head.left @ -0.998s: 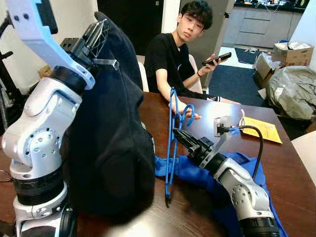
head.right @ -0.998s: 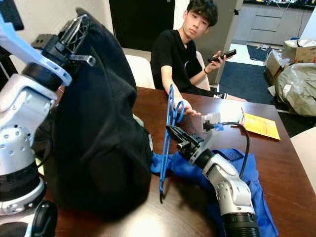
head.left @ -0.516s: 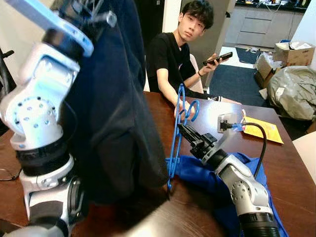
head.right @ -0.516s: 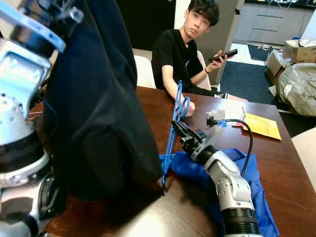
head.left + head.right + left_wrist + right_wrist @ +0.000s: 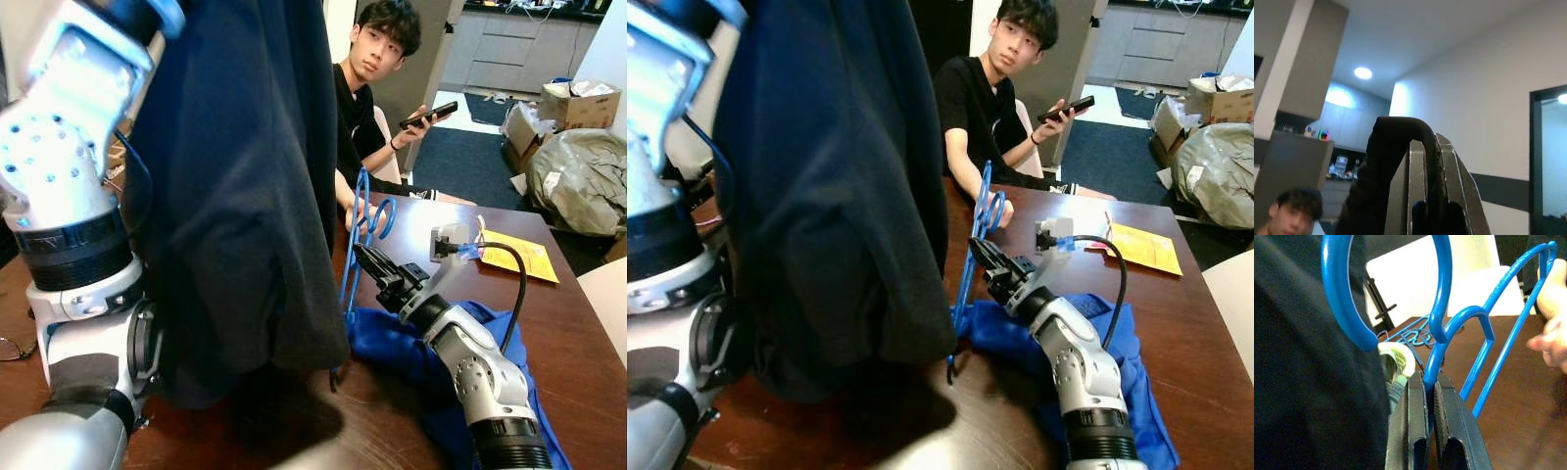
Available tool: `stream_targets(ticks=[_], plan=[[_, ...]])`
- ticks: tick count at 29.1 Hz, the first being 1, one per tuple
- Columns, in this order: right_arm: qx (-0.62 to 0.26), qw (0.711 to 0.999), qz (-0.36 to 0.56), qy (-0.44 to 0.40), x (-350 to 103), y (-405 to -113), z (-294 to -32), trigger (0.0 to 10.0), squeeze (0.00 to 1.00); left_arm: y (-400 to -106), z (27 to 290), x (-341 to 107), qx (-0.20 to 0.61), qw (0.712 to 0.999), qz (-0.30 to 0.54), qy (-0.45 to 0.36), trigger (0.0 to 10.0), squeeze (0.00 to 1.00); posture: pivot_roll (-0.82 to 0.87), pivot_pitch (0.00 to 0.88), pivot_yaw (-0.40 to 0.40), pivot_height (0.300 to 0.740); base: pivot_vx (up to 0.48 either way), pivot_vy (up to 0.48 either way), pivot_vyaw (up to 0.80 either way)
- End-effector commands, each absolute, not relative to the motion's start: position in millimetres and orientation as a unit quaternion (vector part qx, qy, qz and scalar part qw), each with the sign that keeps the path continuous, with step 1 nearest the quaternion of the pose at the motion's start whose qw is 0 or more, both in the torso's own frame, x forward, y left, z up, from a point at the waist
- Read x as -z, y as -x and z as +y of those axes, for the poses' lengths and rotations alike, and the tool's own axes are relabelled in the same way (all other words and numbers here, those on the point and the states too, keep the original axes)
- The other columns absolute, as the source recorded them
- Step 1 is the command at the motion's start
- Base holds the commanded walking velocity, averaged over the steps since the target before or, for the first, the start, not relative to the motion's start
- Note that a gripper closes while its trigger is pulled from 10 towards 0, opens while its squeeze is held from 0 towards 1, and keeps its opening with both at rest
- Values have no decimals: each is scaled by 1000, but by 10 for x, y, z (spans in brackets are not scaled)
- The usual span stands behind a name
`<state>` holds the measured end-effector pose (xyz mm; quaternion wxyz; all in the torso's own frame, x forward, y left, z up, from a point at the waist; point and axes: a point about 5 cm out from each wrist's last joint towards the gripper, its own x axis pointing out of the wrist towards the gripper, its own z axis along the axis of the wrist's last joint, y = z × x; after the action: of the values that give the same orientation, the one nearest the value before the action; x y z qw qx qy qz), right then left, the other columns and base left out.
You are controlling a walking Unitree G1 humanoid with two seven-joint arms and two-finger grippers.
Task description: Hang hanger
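Thin blue plastic clothes hanger (image 5: 354, 240) standing nearly upright over the middle of the dark brown wooden worktop (image 5: 578, 333), hook uppermost, lower end down by the crumpled blue cloth (image 5: 1009, 338) heaped at the near right. Right pincer (image 5: 1426, 382) clenched on the hanger's neck just under the hook — the two black fingers (image 5: 1449, 426) squeezing the narrow stem from either side. Left pincer (image 5: 1426, 147) raised high at the near left, clamped shut on a fold of the large dark navy fabric garment (image 5: 245, 186), which hangs down in a long limp drape clear of the worktop just left of the hanger.

Hanger likely very light, stiff along its bars yet springy, and smooth enough to swivel in a pinch taken at one point; best held where it is held now, at the neck, for control of the tilt. Garment soft and floppy, heavier than the hanger, prone to sliding off a shoulder bar unless fed on evenly — best gripped near the collar so the opening hangs free.

Seated person in a black T-shirt (image 5: 358, 108) at the far side, one hand (image 5: 999, 211) resting on the worktop close behind the hanger, the other holding a phone.
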<state>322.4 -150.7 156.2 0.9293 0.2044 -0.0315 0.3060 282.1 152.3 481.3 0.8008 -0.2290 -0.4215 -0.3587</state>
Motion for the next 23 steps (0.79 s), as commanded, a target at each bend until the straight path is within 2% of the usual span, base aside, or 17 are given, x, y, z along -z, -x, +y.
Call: stream_targets(ticks=[1,7,8,9,10,11,13,14,15,16,19,20,23], plan=[[-298,932,-36,-202,-1568,-3256,-1536,10000,0,-2777,1562,-5007,352,788,-460,208,0,0,65,0,-51,740,0,0,0],[-299,932,-38,-201,-1580,-3278,-1528,10000,0,-2892,1459,-5102,351,796,-455,192,0,0,64,0,-52,740,0,0,0],[-300,932,-39,-201,-1584,-3286,-1523,10000,0,-2944,1347,-5153,357,799,-448,181,0,0,61,0,-53,740,0,0,0],[-300,932,-39,-201,-1584,-3286,-1523,10000,0,-2944,1347,-5153,357,799,-448,181,0,0,61,0,-53,740,0,0,0],[-300,932,-40,-200,-1591,-3291,-1521,10000,0,-2943,1200,-5220,371,796,-448,167,0,0,61,0,-53,740,0,0,0],[-300,932,-40,-200,-1591,-3291,-1521,10000,0,-2943,1200,-5220,371,796,-448,167,0,0,61,0,-53,740,0,0,0],[-294,933,-41,-202,-1595,-3304,-1539,10000,0,-2897,876,-5268,424,776,-445,139,0,0,48,0,-42,740,0,0,0],[-286,937,-38,-196,-1587,-3308,-1557,10000,0,-2924,699,-5161,451,774,-427,123,0,0,38,0,-33,740,0,0,0],[-286,937,-38,-196,-1587,-3308,-1557,10000,0,-2924,699,-5161,451,774,-427,123,0,0,38,0,-33,740,0,0,0],[-281,938,-33,-200,-1572,-3306,-1572,10000,0,-2960,565,-5028,472,775,-404,116,0,0,35,0,-32,740,0,0,-800],[-275,939,-28,-202,-1560,-3305,-1590,10000,0,-3016,452,-4873,484,780,-383,103,0,0,36,0,-32,740,0,0,-800],[-270,941,-24,-203,-1541,-3295,-1616,10000,0,-3089,334,-4638,493,790,-352,99,0,0,31,0,-33,740,0,0,-800],[-266,942,-22,-204,-1529,-3286,-1634,10000,0,-3132,255,-4456,497,796,-329,100,0,0,30,0,-34,740,0,0,-800]])
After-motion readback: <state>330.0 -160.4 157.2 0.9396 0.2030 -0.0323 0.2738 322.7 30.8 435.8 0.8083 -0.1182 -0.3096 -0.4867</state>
